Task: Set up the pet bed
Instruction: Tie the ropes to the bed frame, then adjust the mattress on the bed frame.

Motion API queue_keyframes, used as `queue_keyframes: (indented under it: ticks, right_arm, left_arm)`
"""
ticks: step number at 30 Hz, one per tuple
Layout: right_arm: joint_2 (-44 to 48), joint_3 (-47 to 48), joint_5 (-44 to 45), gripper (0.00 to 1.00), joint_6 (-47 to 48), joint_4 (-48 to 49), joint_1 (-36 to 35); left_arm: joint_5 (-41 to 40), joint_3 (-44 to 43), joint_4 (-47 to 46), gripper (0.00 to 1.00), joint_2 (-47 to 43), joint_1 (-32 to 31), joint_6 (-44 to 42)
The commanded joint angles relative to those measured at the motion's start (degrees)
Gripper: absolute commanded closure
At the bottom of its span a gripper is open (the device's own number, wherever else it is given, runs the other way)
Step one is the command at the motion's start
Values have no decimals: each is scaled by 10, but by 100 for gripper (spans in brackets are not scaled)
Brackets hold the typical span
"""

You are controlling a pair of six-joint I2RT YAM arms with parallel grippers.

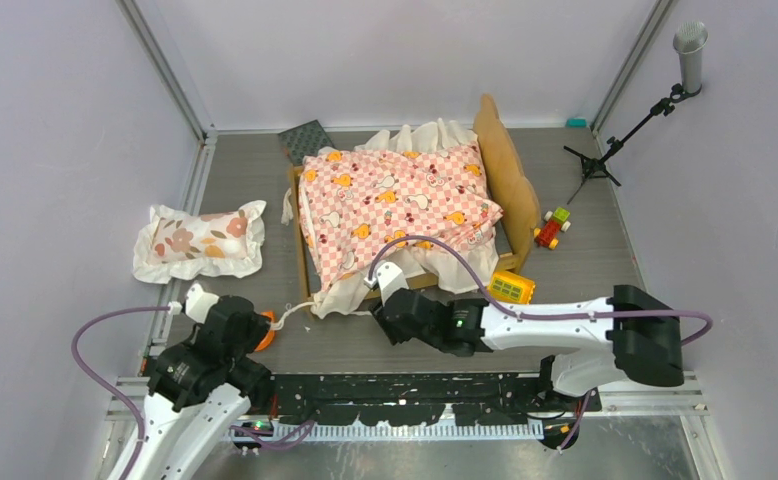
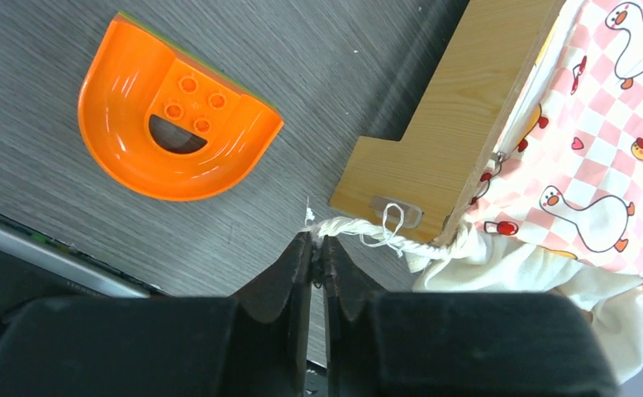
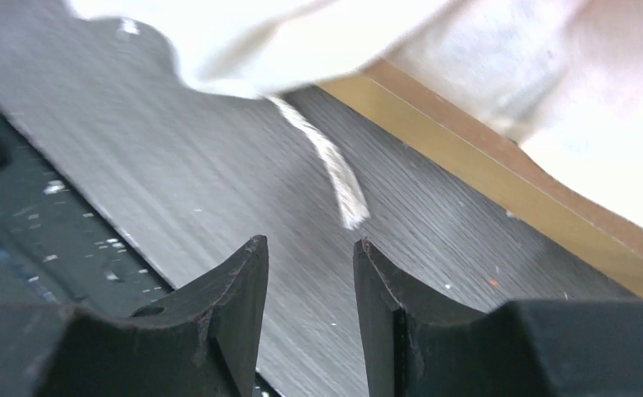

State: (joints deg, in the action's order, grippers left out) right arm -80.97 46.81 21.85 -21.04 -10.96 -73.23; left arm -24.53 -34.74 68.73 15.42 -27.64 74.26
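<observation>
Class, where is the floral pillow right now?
In the top view, the floral pillow lies left of the pet bed, apart from it.

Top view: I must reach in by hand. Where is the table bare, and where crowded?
Bare: the grey table's far-left corner, between floral ruffled pillow, dark patterned panel and tan wooden pet bed; also far right, between headboard and black tripod. Crowded: the near edge, with orange U-shaped block, yellow block and right arm.
</observation>
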Motion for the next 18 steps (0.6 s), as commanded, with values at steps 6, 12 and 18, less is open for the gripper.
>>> queue_keyframes:
  ticks: [6,12,18]
  right_arm:
    - [68,-12,32,53,105,86,-17]
    - [75,-18,42,54,104,90,-16]
    - [94,-31,51,54,103,96,-16]
  left_arm:
    - [38,-5,-16,100,-25,3,-3]
    - [104,19,-16,100,-40,2,16]
    - [171,49,-21,100,-31,2,14]
